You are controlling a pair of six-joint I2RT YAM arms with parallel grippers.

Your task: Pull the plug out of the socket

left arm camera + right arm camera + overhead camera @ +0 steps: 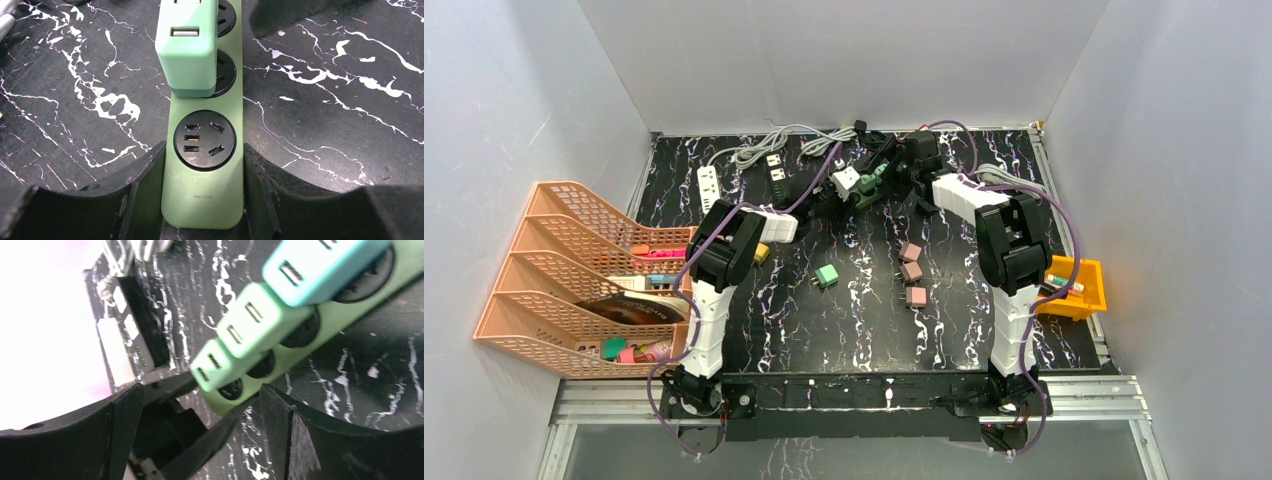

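Left pincer (204, 155) clamped on the near end of the green power strip (202, 200), far centre of desk (804, 320). Pale green plug (186, 55) seated one socket beyond. Right pincer (200, 392) wide open, empty, straddling the strip. Risk: it pinches the teal plug (320, 265) instead, or strip lifts if left grip slips.

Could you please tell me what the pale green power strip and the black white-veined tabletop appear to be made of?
The pale green power strip looks like moulded plastic with a satin finish: rounded edges, even colour, soft sheen. The black white-veined tabletop looks marble-patterned, possibly printed laminate or film rather than stone; I cannot tell which.
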